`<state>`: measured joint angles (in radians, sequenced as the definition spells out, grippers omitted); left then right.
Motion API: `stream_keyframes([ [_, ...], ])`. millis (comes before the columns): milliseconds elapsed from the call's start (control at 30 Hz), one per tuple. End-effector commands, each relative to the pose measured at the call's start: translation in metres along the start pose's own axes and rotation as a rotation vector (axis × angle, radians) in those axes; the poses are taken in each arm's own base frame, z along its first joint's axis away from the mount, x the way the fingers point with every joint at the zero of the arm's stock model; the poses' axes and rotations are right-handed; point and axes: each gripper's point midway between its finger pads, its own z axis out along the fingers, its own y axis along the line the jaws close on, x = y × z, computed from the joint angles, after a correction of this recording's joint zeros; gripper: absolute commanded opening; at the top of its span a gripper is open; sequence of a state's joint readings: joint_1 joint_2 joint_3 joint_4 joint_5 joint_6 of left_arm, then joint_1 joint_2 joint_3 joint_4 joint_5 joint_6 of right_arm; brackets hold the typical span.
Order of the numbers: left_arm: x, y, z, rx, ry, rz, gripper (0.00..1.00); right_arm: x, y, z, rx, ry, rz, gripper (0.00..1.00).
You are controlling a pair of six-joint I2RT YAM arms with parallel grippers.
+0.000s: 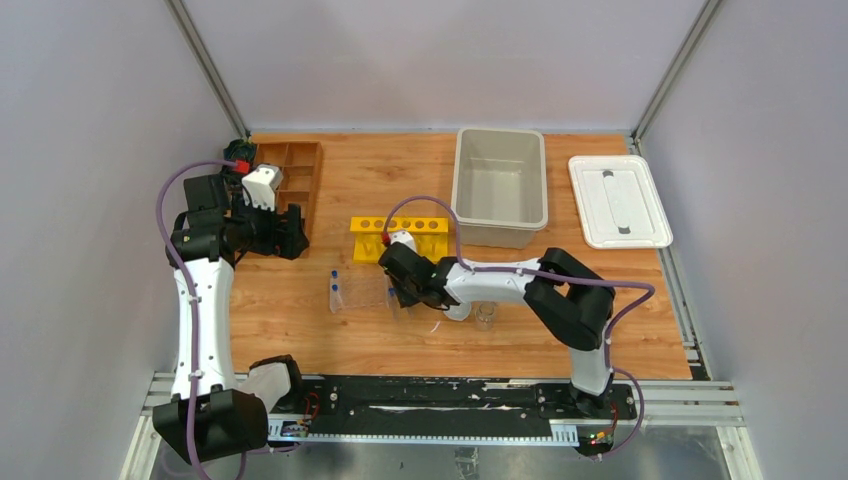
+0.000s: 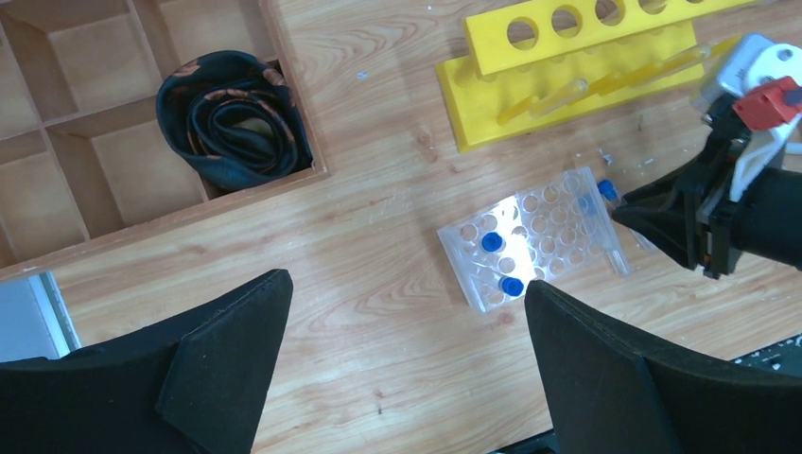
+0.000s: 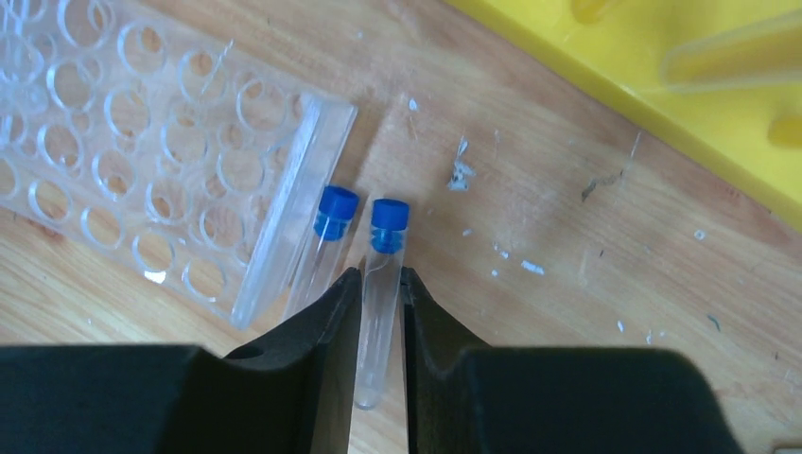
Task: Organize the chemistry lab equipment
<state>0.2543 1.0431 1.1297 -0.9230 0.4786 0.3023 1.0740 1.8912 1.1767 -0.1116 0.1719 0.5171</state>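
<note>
You are at the pick-up of a thin clear blue-capped tube, which lies on the brown wooden table just right of the clear plastic many-holed rack. Your right gripper is clenched on its shaft. Next, I judge, you must lift it, turn it upright and seat it in a free hole. Your left gripper hangs released. No writing is legible.

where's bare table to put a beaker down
Bare wood: between the brown wooden compartment tray and grey plastic bin, behind the yellow rack; also in front of the white lid. Crowded around the clear plastic rack, where the right gripper grips a thin clear blue-capped tube.
</note>
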Motion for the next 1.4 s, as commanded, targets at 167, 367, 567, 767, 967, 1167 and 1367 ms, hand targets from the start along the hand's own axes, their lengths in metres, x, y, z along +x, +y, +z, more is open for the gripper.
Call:
stream_keyframes([
  [167, -0.004, -0.027, -0.01, 0.128, -0.049, 0.037, 0.99, -0.033, -0.017, -0.026, 0.0, -0.037, 0.096, 0.03],
  [367, -0.008, -0.046, -0.017, 0.21, -0.104, 0.069, 0.96, -0.091, 0.018, -0.085, -0.168, -0.214, 0.141, 0.0],
  [567, -0.015, -0.064, -0.027, 0.285, -0.159, 0.095, 0.93, -0.151, 0.051, -0.141, -0.321, -0.409, 0.19, 0.0],
  [767, -0.019, -0.085, -0.034, 0.399, -0.194, 0.064, 0.87, -0.213, 0.083, -0.183, -0.437, -0.638, 0.215, 0.0],
  [967, -0.023, -0.101, -0.041, 0.494, -0.22, 0.042, 0.79, -0.242, 0.109, -0.204, -0.508, -0.807, 0.224, 0.0],
  [1167, -0.023, -0.111, -0.046, 0.558, -0.236, 0.038, 0.73, -0.245, 0.126, -0.211, -0.57, -0.845, 0.252, 0.0],
  [1367, -0.023, -0.114, -0.046, 0.584, -0.237, 0.033, 0.65, -0.242, 0.136, -0.21, -0.625, -0.841, 0.289, 0.0],
])
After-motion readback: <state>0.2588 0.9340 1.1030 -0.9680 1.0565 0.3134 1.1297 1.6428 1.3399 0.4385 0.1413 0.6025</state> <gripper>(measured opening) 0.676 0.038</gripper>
